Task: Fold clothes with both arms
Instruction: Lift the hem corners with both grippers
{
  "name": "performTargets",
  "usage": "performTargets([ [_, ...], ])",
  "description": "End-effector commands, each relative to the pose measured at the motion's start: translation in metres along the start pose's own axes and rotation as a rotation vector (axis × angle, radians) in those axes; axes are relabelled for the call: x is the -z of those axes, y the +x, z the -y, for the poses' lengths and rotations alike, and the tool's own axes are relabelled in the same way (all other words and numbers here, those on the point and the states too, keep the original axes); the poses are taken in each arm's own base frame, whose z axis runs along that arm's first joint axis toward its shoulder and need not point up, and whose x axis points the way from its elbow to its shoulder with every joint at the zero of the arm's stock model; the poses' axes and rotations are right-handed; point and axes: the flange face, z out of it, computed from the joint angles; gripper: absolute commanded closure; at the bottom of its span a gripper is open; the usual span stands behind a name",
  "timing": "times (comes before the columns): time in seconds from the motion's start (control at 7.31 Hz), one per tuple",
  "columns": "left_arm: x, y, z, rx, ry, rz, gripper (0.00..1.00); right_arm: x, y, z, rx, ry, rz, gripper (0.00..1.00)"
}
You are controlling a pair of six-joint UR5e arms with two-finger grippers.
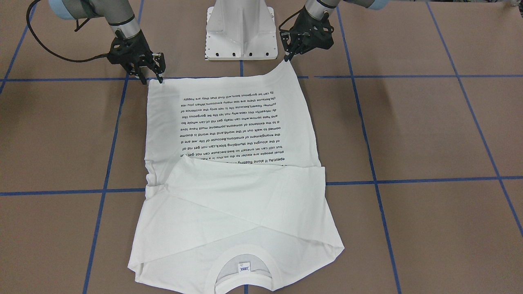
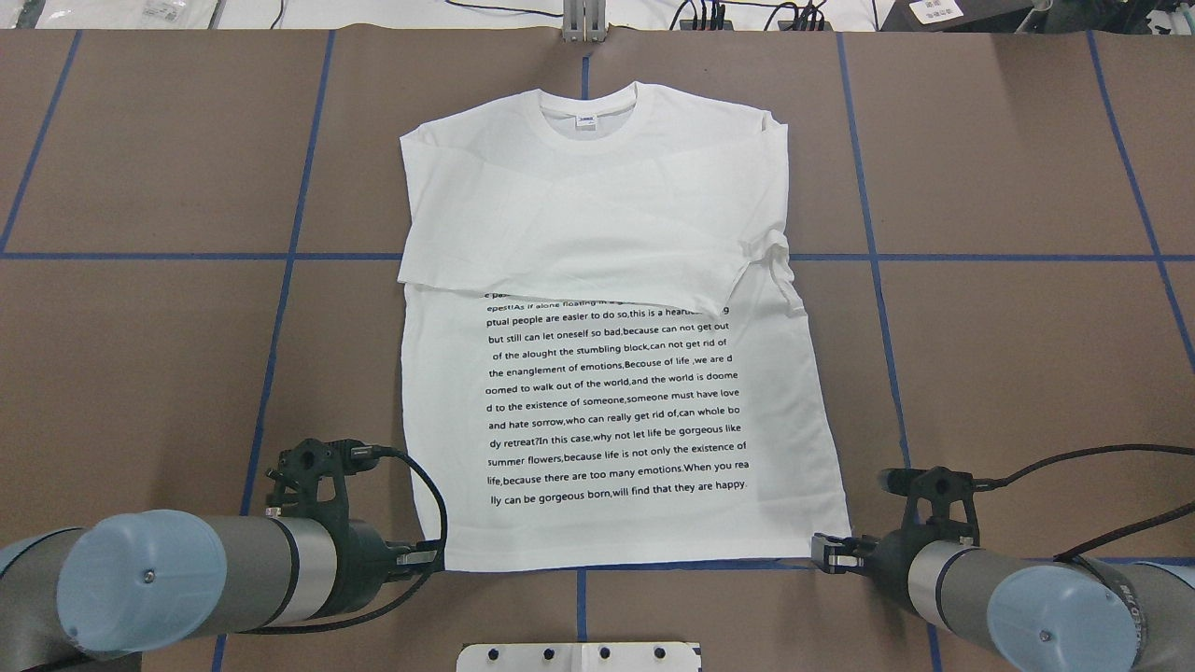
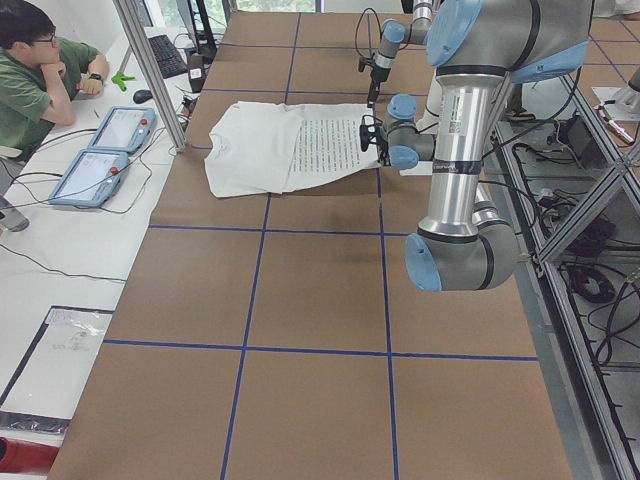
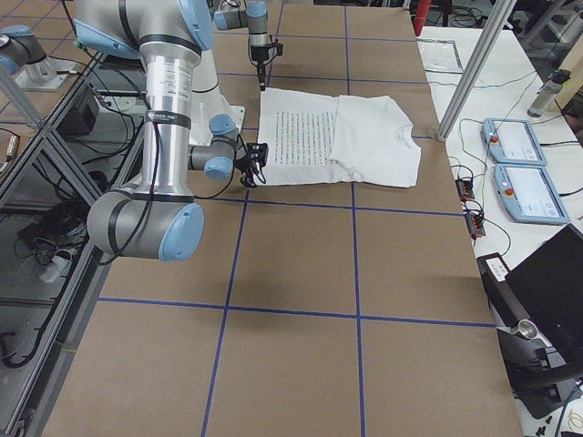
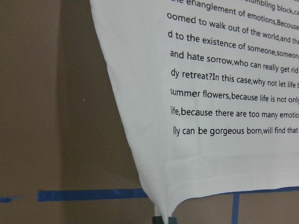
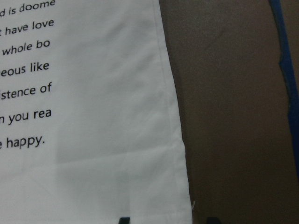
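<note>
Closest to the overhead camera, on the left side, the left arm point(image 2: 187, 579) reaches low over the worktop point(image 2: 140, 355) to the near-left hem corner of the T-shirt point(image 2: 607, 401). The left jaws are closed on this corner. The left wrist view shows the cloth drawn to a small peak between them, and in the front-facing view this corner stands a little higher than the rest of the hem. I think it grips there because a corner gives control of the whole edge.

The T-shirt lies flat in the middle of the worktop, printed side up, with the collar point(image 2: 588, 105) at the far end from the robot (the neck label shows inside it). The short sleeves point(image 2: 579, 224) are already folded across the chest, so the body is narrow and the crosswise fold seems to be what is left. The hem runs along a blue tape line point(image 2: 672, 565).

On the right, the right arm point(image 2: 1008, 597) mirrors the first. The right jaws stand apart, one tip over the cloth and the other just past its side edge, and the corner lies flat, not yet pinched. Probably both corners must be held so that the hem lifts evenly toward the collar.
</note>
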Motion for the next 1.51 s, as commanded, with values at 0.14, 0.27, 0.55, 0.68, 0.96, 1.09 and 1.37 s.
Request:
performTargets([
  [0.14, 0.001, 0.001, 0.001, 0.000, 0.001, -0.002, 1.00, -0.001, -0.001, -0.004, 0.005, -0.008, 0.001, 1.00],
  [0.27, 0.001, 0.001, 0.000, 0.000, 0.000, -0.002, 1.00, 0.001, -0.002, -0.004, 0.005, -0.009, 0.006, 1.00],
  [0.55, 0.001, 0.000, 0.001, 0.001, 0.000, -0.001, 1.00, 0.012, -0.007, -0.002, 0.001, -0.026, 0.014, 1.00],
  [0.68, 0.011, 0.000, -0.001, 0.000, -0.003, -0.011, 1.00, 0.040, 0.000, 0.000, 0.001, -0.081, -0.003, 1.00],
  [0.96, 0.086, 0.025, -0.008, 0.003, -0.020, 0.034, 1.00, 0.131, 0.003, 0.014, -0.011, -0.162, 0.003, 1.00],
  [1.09, 0.141, 0.035, -0.018, 0.003, -0.090, 0.022, 1.00, 0.176, 0.000, 0.039, -0.064, -0.228, 0.024, 1.00],
  [1.37, 0.168, 0.061, -0.001, 0.017, -0.086, 0.023, 1.00, 0.220, 0.017, 0.094, -0.062, -0.255, 0.080, 1.00],
])
